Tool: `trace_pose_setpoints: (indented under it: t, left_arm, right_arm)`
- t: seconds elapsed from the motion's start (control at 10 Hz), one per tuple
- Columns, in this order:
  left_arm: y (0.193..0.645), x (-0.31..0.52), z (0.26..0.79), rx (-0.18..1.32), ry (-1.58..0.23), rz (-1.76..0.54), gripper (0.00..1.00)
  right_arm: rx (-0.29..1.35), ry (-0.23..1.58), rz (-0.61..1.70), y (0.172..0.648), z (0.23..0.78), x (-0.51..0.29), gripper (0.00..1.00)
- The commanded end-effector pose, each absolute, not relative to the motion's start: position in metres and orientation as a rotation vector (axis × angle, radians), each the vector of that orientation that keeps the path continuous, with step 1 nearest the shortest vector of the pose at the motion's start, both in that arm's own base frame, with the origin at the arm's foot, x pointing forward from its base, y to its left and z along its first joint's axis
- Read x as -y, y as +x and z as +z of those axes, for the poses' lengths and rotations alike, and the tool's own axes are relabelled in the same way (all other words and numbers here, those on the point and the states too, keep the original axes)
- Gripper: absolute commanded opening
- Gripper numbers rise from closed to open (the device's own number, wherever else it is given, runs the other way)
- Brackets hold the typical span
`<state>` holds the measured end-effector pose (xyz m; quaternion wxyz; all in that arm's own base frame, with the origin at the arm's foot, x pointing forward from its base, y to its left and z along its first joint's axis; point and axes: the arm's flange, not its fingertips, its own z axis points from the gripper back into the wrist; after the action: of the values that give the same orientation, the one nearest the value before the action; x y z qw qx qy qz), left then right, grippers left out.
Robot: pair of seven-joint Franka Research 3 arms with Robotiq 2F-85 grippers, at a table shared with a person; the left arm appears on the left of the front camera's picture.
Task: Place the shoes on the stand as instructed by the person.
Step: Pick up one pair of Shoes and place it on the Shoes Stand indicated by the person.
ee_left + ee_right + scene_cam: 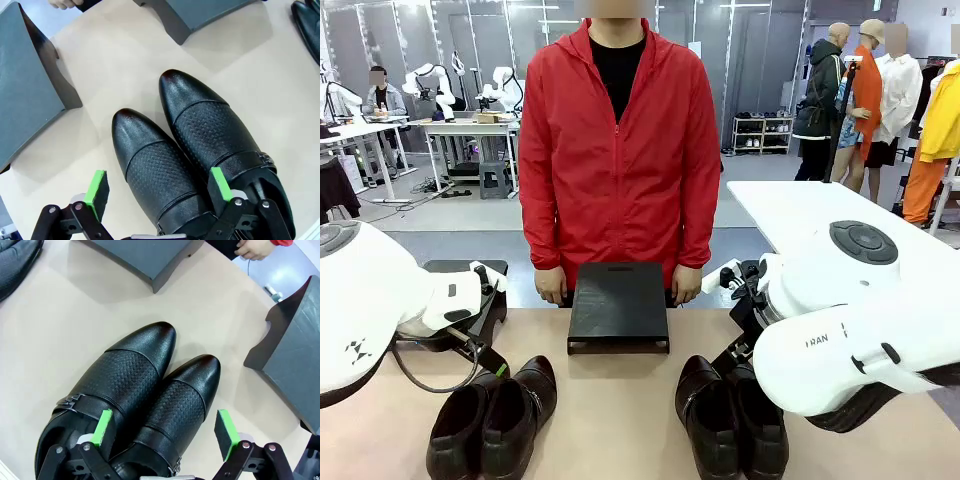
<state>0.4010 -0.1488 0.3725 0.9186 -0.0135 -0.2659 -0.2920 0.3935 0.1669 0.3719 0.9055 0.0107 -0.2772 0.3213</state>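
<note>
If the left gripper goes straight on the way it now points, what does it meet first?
Probably the black shoe between its open fingers: the left gripper hangs over that shoe's middle, though the gap is unclear.

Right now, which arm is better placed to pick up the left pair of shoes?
Left. The left end effector, open, straddles one shoe of the left pair; the right end effector hangs over the right pair.
</note>
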Motion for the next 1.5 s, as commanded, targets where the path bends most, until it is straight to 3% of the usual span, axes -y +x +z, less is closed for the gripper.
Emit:
trace_pose_setpoints:
  t: [0.0, 0.9, 1.2, 1.4]
  left_arm:
    - [0.401, 0.149, 0.372, 0.547, -0.028, -0.601, 1.00]
    - [0.401, 0.149, 0.372, 0.547, -0.028, -0.601, 1.00]
    - [0.400, 0.145, 0.427, 0.538, -0.122, -0.630, 1.00]
    - [0.391, 0.139, 0.472, 0.529, -0.261, -0.621, 1.00]
  right_arm:
    - [0.573, 0.022, 0.664, 0.393, 0.372, -0.167, 1.00]
    - [0.573, 0.021, 0.665, 0.393, 0.372, -0.167, 1.00]
    - [0.546, 0.038, 0.666, 0.391, 0.424, -0.165, 1.00]
    - [0.540, 0.156, 0.652, 0.378, 0.466, -0.153, 1.00]
